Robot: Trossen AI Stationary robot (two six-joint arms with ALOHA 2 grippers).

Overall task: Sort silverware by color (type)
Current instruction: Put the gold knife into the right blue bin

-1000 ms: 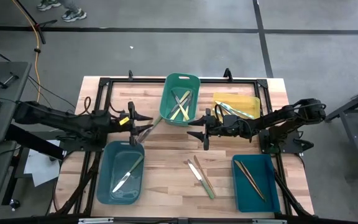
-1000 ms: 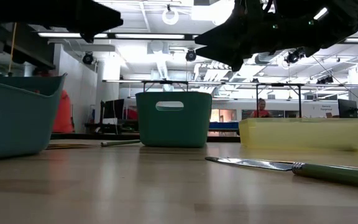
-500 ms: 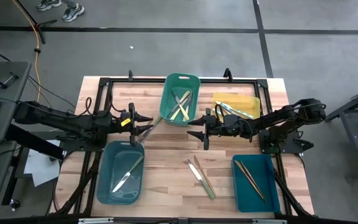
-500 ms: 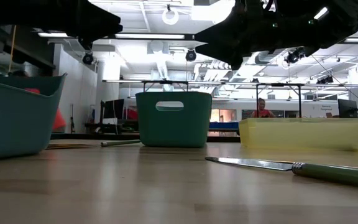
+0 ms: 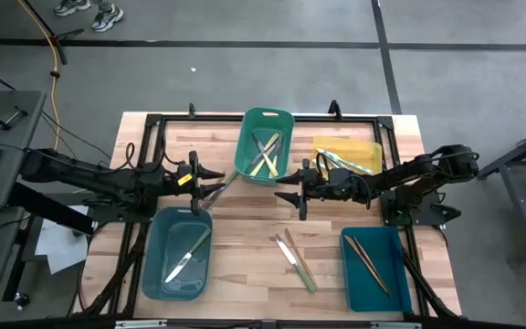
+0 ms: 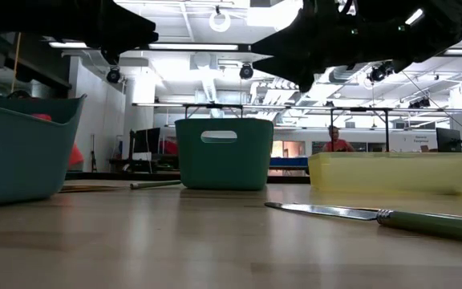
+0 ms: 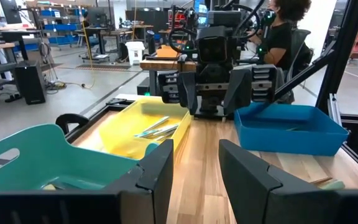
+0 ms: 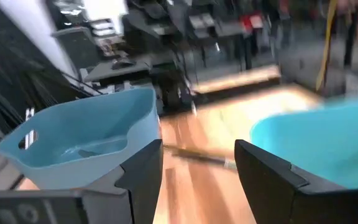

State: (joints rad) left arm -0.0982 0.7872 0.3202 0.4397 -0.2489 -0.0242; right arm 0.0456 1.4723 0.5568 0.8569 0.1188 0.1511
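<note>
Grey concrete floor [image 5: 245, 82] surrounded the table; ceiling lights [image 6: 215, 20] shone above distant shelving and desks.

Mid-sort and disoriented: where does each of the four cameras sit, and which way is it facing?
High: overhead, straight down on table, both arms.
Low: table height, looking level across; green bin, knife, arms overhead.
Left wrist: past its open fingers toward the right end effector, yellow bin.
Right wrist: past its open fingers toward a blue bin.
Shared: low and left wrist both show the yellow bin.
</note>
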